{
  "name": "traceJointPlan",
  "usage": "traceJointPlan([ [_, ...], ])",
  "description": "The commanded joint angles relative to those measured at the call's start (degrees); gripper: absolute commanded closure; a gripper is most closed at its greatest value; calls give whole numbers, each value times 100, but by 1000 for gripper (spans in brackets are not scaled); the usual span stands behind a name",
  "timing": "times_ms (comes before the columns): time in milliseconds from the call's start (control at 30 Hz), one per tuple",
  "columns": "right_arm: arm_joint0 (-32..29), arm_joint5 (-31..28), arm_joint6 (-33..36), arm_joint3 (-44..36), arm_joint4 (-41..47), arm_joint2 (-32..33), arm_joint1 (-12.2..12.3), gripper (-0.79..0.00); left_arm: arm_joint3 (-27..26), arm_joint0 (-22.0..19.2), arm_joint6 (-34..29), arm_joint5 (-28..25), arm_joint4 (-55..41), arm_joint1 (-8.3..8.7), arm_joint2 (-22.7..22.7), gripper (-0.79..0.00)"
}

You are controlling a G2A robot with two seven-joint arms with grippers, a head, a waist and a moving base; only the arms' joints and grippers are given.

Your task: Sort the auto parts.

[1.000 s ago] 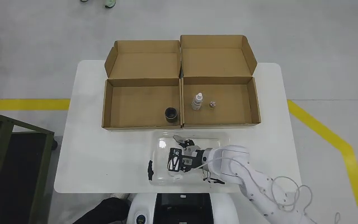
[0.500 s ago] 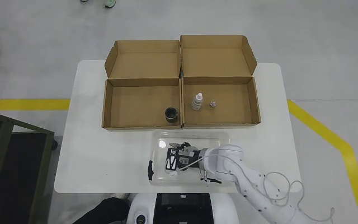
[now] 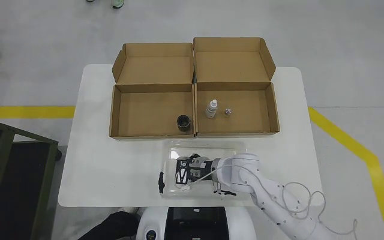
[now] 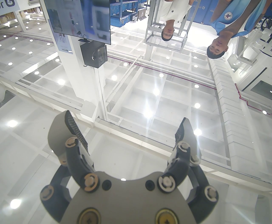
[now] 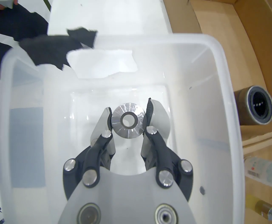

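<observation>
It was a bright industrial demo hall, with a grey floor [image 3: 48, 48] striped with yellow marking tape [image 3: 36, 111], a gridded ceiling [image 4: 170, 89] dotted with spotlights [image 4: 156, 91], and a large screen [image 4: 78, 19] on a pillar.

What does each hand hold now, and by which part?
The right hand grips a round silver metal disc with a centre hole by its outer rim, inside the clear plastic bin. The left hand is open and empty.

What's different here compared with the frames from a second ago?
The right claw slid toward the robot's left inside the clear bin and now pinches a metal ring. The black cylinder, small bottle and small metal part in the cardboard boxes stayed put.
</observation>
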Motion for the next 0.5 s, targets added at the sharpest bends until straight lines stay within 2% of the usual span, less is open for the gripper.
traceJointPlan([
  [0, -29, -47, -19, -162, 80, 43, 12, 0, 0, 0, 0, 0, 0, 0, 0, -785],
  [467, -355, -56, -524, -1109, 954, 721, 131, 0, 0, 0, 0, 0, 0, 0, 0, -785],
])
